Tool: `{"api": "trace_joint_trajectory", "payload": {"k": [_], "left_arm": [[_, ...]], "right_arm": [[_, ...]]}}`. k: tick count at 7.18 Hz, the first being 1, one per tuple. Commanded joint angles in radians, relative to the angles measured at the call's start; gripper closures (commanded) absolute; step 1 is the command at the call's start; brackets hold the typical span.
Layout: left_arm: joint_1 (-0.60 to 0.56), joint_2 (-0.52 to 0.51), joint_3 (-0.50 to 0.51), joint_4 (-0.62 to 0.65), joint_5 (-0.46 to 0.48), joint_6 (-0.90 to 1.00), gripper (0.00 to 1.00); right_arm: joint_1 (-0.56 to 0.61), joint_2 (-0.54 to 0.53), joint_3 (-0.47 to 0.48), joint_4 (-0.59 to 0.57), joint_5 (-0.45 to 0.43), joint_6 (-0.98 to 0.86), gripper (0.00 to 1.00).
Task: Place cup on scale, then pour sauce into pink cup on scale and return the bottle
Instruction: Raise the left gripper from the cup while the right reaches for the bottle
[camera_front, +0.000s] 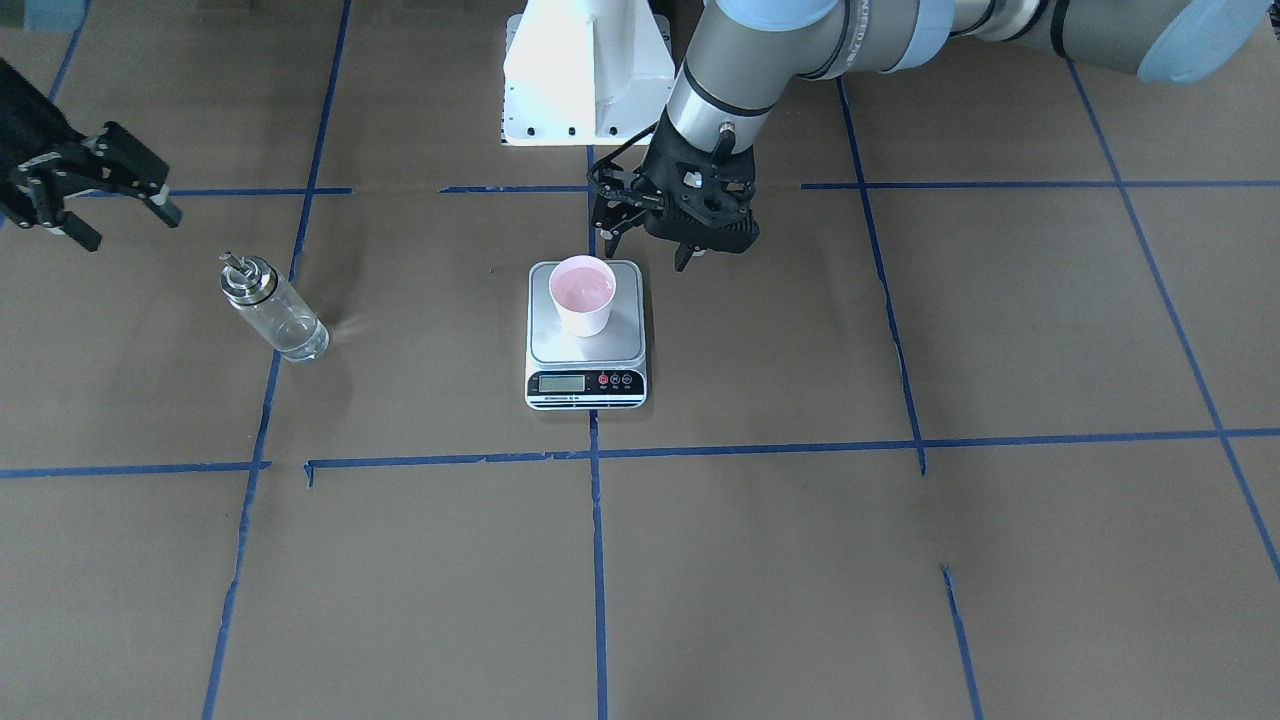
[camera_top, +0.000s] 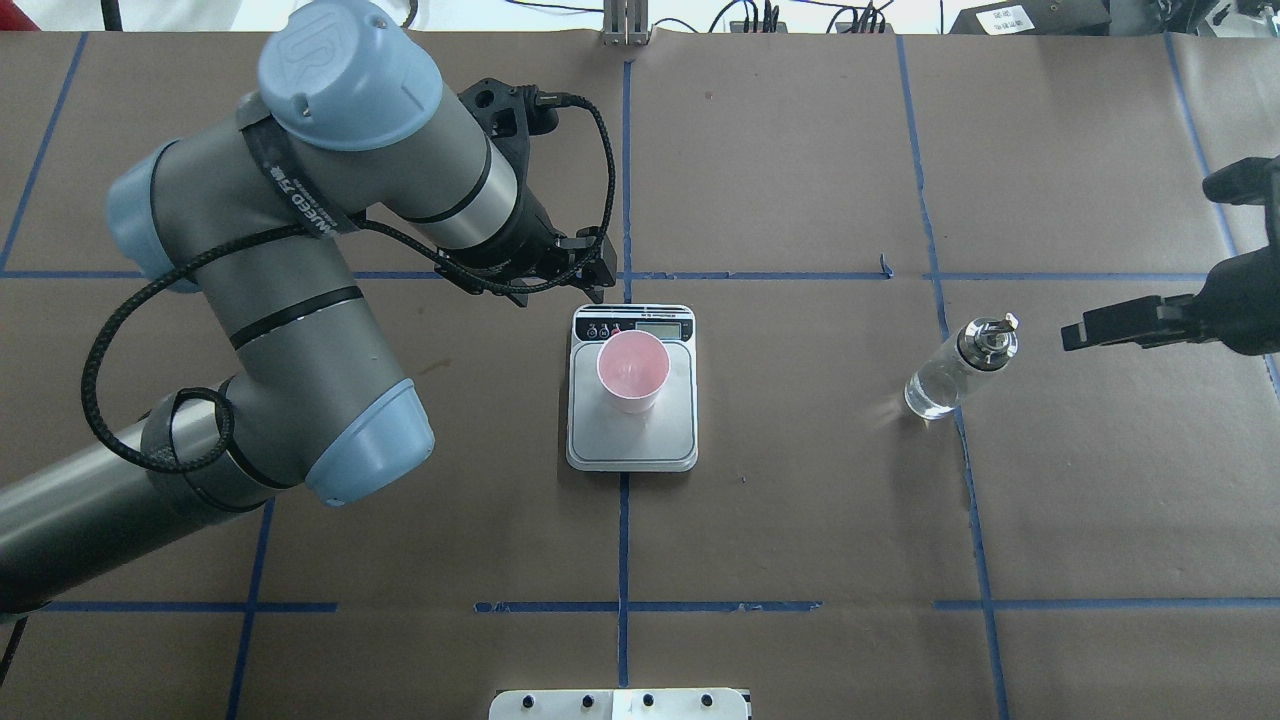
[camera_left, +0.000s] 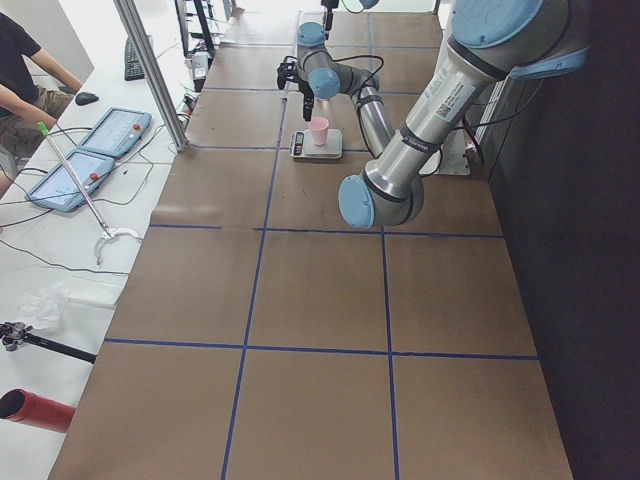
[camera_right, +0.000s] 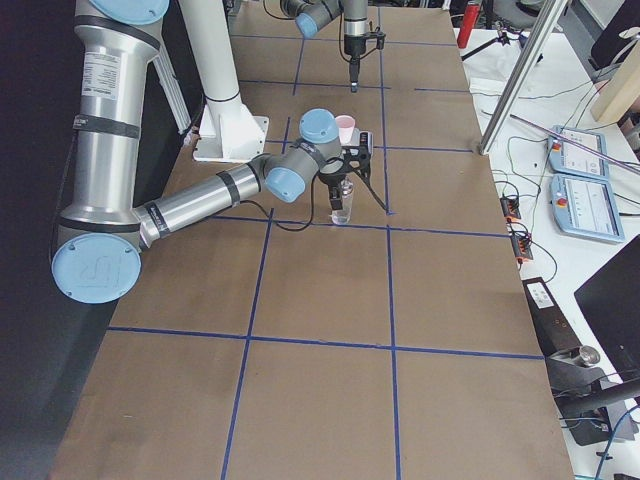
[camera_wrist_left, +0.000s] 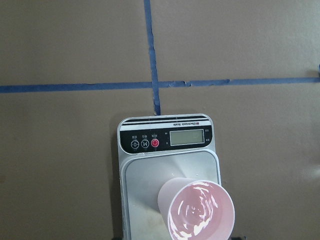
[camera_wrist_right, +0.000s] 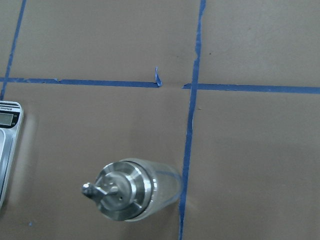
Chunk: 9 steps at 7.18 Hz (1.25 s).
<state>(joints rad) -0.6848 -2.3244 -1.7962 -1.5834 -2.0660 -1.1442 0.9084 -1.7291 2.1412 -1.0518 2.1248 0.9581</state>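
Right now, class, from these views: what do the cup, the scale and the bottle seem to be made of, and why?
Cup: probably paper, matte white outside, pink lining with faint sheen. Scale: platform looks like brushed steel, dull grey; body likely white plastic. Bottle: clear glass, possibly plastic, the table showing through; cap shiny silver metal.

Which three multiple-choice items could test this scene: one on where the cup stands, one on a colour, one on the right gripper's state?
1. Where does the cup stand? A) on the platform of the scale B) on the floor C) on a shelf
2. What colour is the cup's inside? A) blue B) pink C) green
3. How is the right gripper? A) shut on the bottle B) shut on the cup C) open and empty
Answers: 1 A, it stands upright on the grey platform; 2 B, the left wrist view shows pink; 3 C, its fingers are spread, apart from the bottle.
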Motion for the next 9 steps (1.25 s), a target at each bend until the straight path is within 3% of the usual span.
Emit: {"api": "trace_joint_trajectory", "payload": {"k": [1,3,6,9], "left_arm": [[-0.033,0.008,-0.002,0.000,0.000,0.000,0.22],[-0.083,0.052,-0.014,-0.006,0.000,0.024,0.22],[-0.253,0.187,-0.054,-0.001,-0.003,0.309,0.22],[-0.343,0.275,-0.049,-0.001,-0.006,0.529,0.20]], "right_arm": [[-0.278,-0.044,0.071,0.046,-0.292,0.187,0.00],[-0.528,-0.066,0.080,0.044,-0.598,0.302,0.00],[-0.705,-0.061,-0.027,0.046,-1.053,0.432,0.00],[-0.761,-0.055,-0.061,0.059,-1.261,0.480,0.00]]}}
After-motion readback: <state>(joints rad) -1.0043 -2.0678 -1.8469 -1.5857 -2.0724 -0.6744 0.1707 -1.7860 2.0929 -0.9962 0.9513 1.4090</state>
